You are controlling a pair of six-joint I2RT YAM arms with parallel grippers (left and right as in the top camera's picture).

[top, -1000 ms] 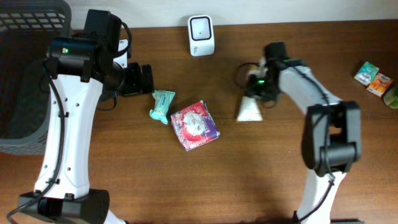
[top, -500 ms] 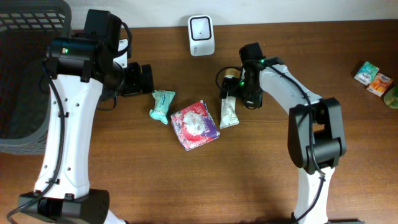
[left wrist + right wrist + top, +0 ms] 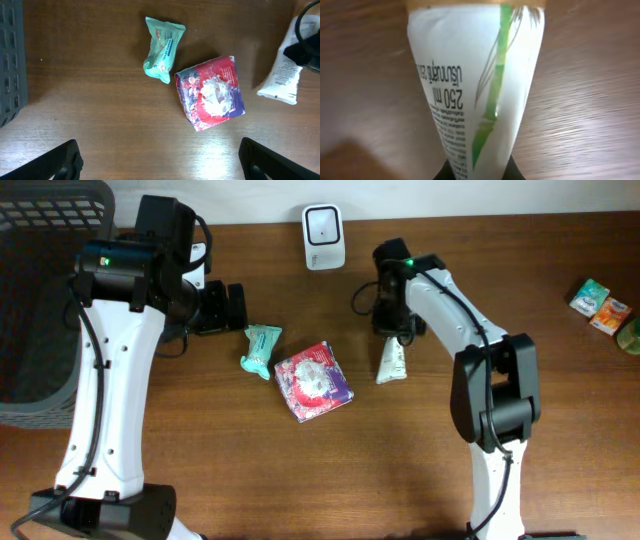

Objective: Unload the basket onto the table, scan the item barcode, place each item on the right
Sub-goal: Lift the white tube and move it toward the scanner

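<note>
ok so left end effector (image 3: 236, 306) hanging wide open, idling by wipes (image 3: 262, 348). right end effector (image 3: 392, 332) pinching tube (image 3: 392, 364) around its middle, just right of red pack (image 3: 313, 380), below scanner (image 3: 323, 224). worry: mid-tube pinch letting tube go swinging or slipping, barcode missing scanner.

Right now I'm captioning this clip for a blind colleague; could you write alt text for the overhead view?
The right hand grips a white tube at a brown wooden table, near a white scanner at the far edge. Left of the tube lie a red-and-purple packet and a teal packet, with the left hand open beside them.
</note>
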